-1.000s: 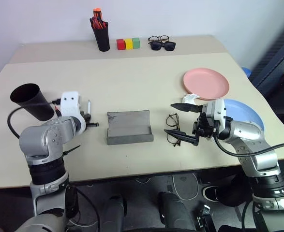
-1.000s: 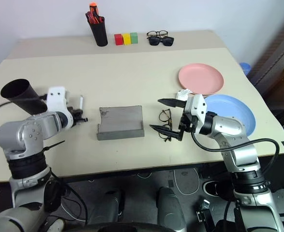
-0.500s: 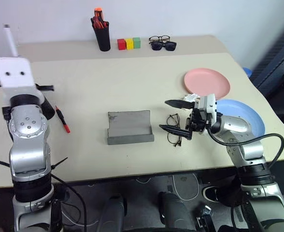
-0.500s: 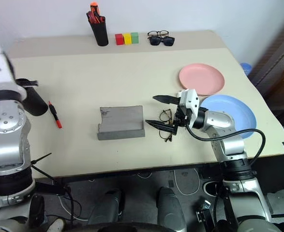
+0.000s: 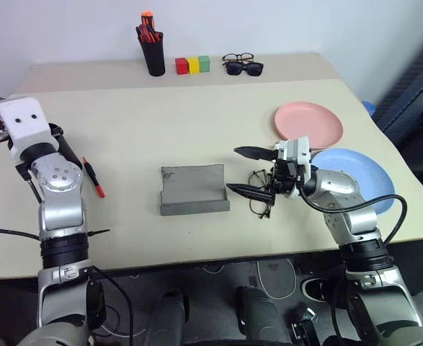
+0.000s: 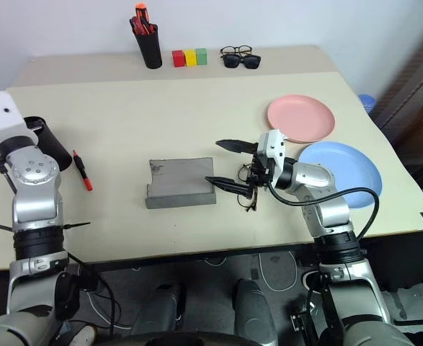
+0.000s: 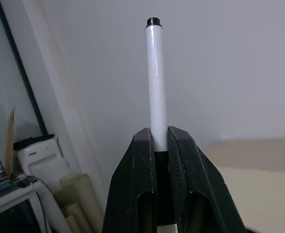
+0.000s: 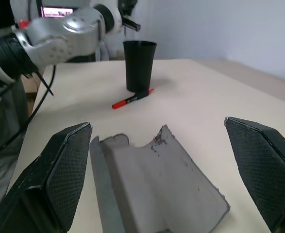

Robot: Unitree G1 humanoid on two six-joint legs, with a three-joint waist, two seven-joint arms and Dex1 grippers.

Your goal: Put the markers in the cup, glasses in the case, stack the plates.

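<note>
**A:** Where is the left gripper (image 7: pixel 157 145), and what does it hold?

**B:** It is raised at the left edge of the table (image 5: pixel 197 115). Its 2 black fingers (image 7: pixel 135 184) are pressed together on the white marker (image 7: pixel 155 82), which stands up out of them with its small black end on top.

**A:** And the other marker?

**B:** The red marker (image 5: pixel 93 177) lies flat on the table, just beside the black cup (image 8: pixel 139 65). The cup stands upright near the left arm.

**A:** What does the right gripper (image 5: pixel 248 171) do?

**B:** It points to the left, with its 2 fingers spread wide. One finger is above the thin-framed glasses (image 5: pixel 259 193) and one is in front of them. If it touches them, B cannot tell.

**A:** Where is the case?

**B:** The grey case (image 5: pixel 193 190) lies open in the middle of the table, just to the left of the glasses.

**A:** And the plates?

**B:** The pink plate (image 5: pixel 308 123) and the light blue plate (image 5: pixel 366 180) lie side by side on the right, not stacked. The blue one is nearer to the robot.
</note>
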